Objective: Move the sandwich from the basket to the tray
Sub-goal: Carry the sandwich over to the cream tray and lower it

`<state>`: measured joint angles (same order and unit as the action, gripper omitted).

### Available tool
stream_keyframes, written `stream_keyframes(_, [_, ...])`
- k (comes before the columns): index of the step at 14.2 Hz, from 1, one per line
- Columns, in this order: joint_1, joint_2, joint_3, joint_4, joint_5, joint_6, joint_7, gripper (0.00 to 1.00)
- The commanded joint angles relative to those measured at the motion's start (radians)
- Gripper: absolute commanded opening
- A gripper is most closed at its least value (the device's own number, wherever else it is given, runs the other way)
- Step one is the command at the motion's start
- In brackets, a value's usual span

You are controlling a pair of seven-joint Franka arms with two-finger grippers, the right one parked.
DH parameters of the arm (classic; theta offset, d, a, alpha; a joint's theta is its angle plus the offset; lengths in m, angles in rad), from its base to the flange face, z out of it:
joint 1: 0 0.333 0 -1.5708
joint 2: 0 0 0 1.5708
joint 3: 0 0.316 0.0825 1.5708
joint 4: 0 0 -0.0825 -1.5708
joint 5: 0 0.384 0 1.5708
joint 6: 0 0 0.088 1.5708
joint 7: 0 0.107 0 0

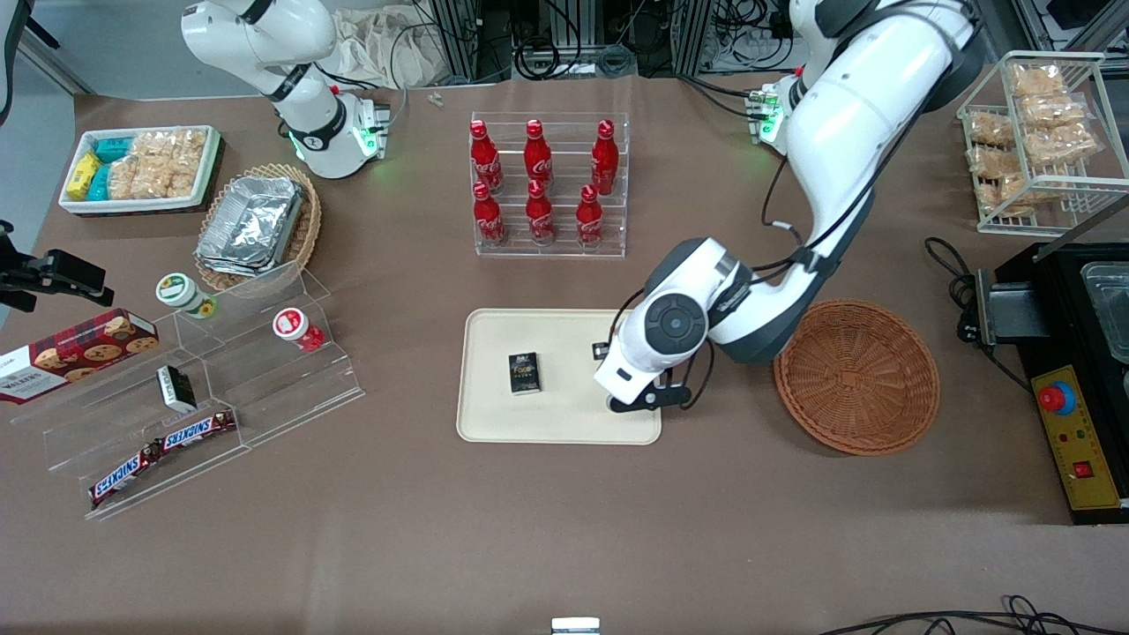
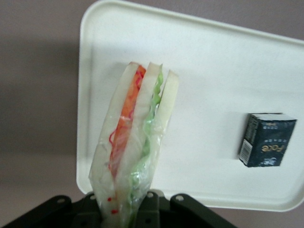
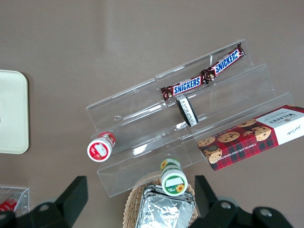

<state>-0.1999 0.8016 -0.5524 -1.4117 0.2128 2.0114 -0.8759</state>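
Note:
My gripper (image 2: 126, 214) is shut on the sandwich (image 2: 137, 142), a clear-wrapped wedge of pale bread with orange, red and green filling. It holds the wedge at one end, and the rest points out over the cream tray (image 2: 213, 71), near the tray's edge. In the front view the gripper (image 1: 637, 399) hangs low over the tray's (image 1: 494, 414) end nearest the basket, and the wrist hides the sandwich. The reddish-brown wicker basket (image 1: 856, 375) sits beside the tray with nothing in it.
A small dark box (image 1: 524, 372) lies on the tray. A clear rack of red cola bottles (image 1: 549, 185) stands farther from the camera than the tray. An acrylic step display (image 1: 203, 397) with snack bars lies toward the parked arm's end. A black machine (image 1: 1076, 370) stands past the basket.

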Motion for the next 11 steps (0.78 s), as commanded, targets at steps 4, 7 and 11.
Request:
stream_keyframes(4, [-0.021,0.070,0.002,0.033,0.158,-0.003,-0.147,0.28])
stream_keyframes(7, [-0.016,0.053,0.002,0.028,0.151,-0.034,-0.150,1.00])
stream_keyframes(11, [0.005,-0.076,0.002,0.028,0.157,-0.187,-0.132,1.00])
